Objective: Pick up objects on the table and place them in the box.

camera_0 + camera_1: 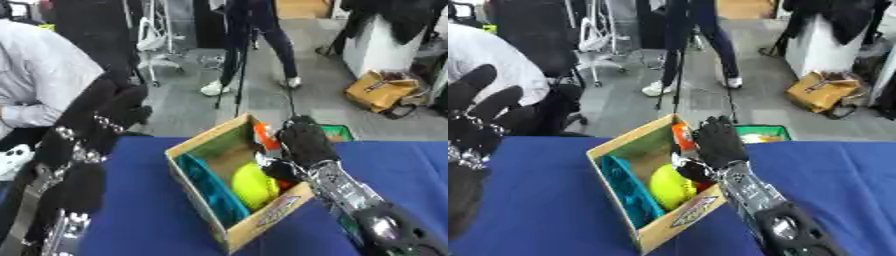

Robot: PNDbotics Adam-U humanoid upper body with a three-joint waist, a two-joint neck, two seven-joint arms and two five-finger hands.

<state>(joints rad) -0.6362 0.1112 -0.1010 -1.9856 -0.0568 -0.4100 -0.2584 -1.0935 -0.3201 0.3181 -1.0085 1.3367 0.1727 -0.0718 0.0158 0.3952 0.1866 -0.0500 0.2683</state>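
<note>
Orange, upright and narrow, a packet (pixel 265 136) is up at the rim of the open cardboard box (pixel 203 141) at frame centre, just left of the right hand (pixel 306 142), whose fingers curl beside it; whether they grasp it I cannot tell.

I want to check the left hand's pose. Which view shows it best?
The right eye view: the left hand shows raised with fingers spread straight, clear of the box. In the left eye view it looms close and bunched, so its fingers are harder to read.

Even indoor light; both views soft, perhaps motion-blurred.
</note>
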